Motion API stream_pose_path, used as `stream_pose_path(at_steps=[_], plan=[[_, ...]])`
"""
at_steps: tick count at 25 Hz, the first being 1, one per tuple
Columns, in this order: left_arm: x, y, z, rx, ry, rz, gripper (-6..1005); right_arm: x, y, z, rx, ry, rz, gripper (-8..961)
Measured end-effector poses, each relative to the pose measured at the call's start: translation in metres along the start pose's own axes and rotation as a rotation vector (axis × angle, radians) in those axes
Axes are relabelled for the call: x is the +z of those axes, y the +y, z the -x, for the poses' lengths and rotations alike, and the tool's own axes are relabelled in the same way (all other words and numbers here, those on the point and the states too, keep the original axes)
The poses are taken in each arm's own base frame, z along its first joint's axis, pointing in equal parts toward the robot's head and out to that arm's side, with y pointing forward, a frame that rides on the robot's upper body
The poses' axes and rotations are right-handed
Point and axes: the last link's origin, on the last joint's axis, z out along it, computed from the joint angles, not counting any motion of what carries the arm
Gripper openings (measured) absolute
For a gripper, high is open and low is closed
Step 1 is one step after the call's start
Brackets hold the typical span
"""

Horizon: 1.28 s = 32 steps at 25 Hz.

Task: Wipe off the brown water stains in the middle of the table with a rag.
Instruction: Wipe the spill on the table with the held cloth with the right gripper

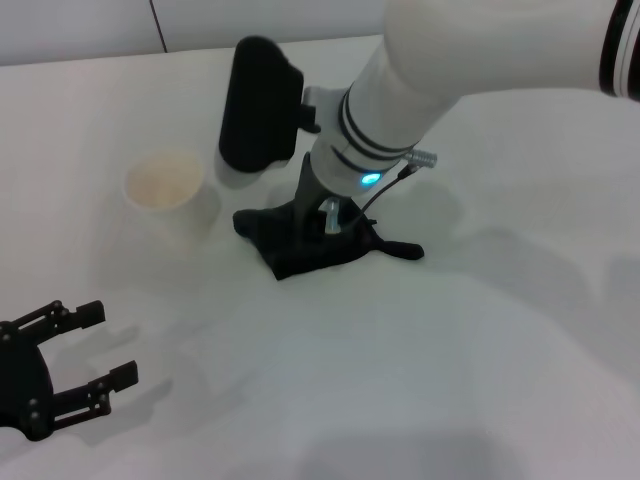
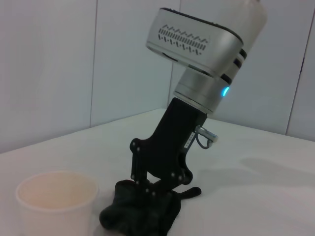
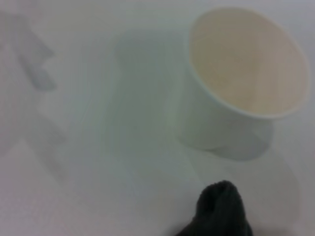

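The black rag lies crumpled in the middle of the white table, its thin tail pointing right. My right gripper stands tilted over it, its fingers shut on the rag and pressing it to the tabletop. The left wrist view shows this from the side, with the right gripper on the rag. A corner of the rag shows in the right wrist view. The brown water stain is not in view. My left gripper is open and empty at the near left.
A white paper cup stands upright just left of the rag, a short gap apart; it also shows in the left wrist view and the right wrist view. The right arm reaches in from the top right.
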Motion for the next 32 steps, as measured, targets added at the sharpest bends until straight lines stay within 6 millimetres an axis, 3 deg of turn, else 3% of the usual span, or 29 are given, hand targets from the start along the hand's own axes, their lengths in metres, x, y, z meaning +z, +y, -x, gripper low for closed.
stream_pose_path(at_steps=[19,23,32], plan=[[0.001,-0.001,-0.001,0.014,0.002,0.001,803,0.000,0.060,0.020,-0.144,-0.036,0.153,32],[0.001,0.000,0.000,0.012,0.003,0.001,803,0.001,0.057,0.019,-0.132,-0.048,0.139,33],[0.001,0.001,0.001,0.010,0.005,0.002,803,0.000,0.027,0.008,-0.115,-0.034,0.025,34]])
